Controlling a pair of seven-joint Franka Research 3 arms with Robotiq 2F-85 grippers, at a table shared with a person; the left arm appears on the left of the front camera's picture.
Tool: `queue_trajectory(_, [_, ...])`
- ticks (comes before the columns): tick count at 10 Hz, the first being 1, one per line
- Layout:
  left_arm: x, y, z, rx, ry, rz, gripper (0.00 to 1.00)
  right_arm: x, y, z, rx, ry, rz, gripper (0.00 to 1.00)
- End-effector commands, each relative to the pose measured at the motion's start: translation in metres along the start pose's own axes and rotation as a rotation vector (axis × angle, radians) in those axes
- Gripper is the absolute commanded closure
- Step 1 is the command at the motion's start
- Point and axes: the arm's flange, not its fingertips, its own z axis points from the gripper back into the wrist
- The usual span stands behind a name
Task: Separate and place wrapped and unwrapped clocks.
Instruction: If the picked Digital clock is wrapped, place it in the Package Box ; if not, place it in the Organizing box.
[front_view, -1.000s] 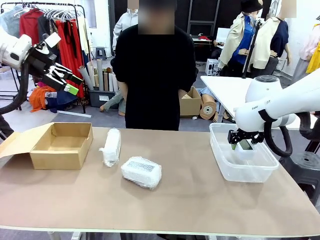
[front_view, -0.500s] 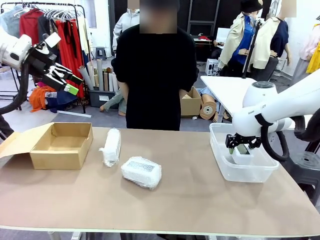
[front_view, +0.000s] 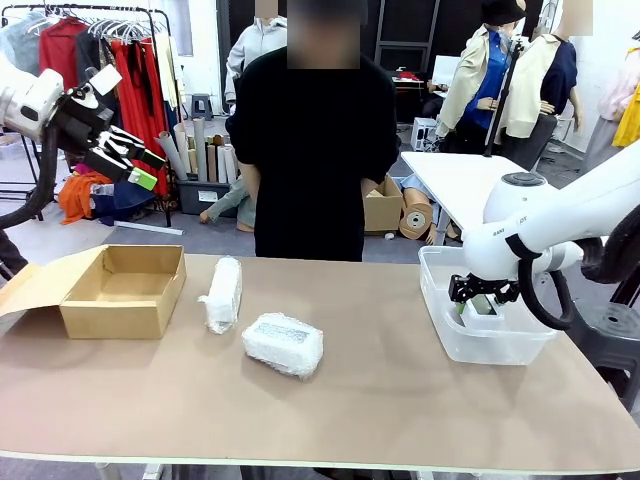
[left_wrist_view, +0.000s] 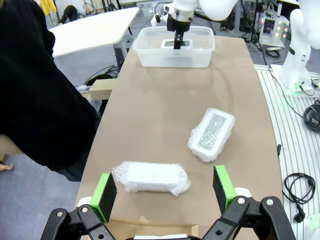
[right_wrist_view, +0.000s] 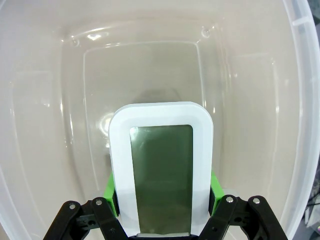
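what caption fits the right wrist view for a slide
Right arm's jaws clamped on the bare white clock, held inside the clear plastic tub.

Soft, even white light falls from overhead, bright but not harsh. Ahead of the left gripper (left_wrist_view: 164, 189), the nearer wrapped block (left_wrist_view: 150, 177) and the farther wrapped block (left_wrist_view: 212, 132) throw only faint, short shadows on the brown surface (left_wrist_view: 165, 100), and their white wrap looks nearly washed out. The wide lens bows the surface's edges outward. Just beyond the right gripper (right_wrist_view: 163, 195), small glints sit on the clear tub (right_wrist_view: 45, 100) floor. A dim grey shadow spreads past the top edge of the clock (right_wrist_view: 161, 165), whose screen is sharp and has only a faint glare near its upper left corner.
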Motion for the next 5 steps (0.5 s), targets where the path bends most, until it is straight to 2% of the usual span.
queue_trajectory(1, [0.0018,-0.0012,0.0007,0.006,-0.002,-0.002,0.0,0.0016,0.0031,-0.0013,0.009,-0.019,-0.036,0.82])
queue_trajectory(5, [0.0018,-0.0012,0.0007,0.006,-0.002,-0.002,0.0,-0.0027,0.0031,-0.006,0.007,-0.006,-0.04,0.82])
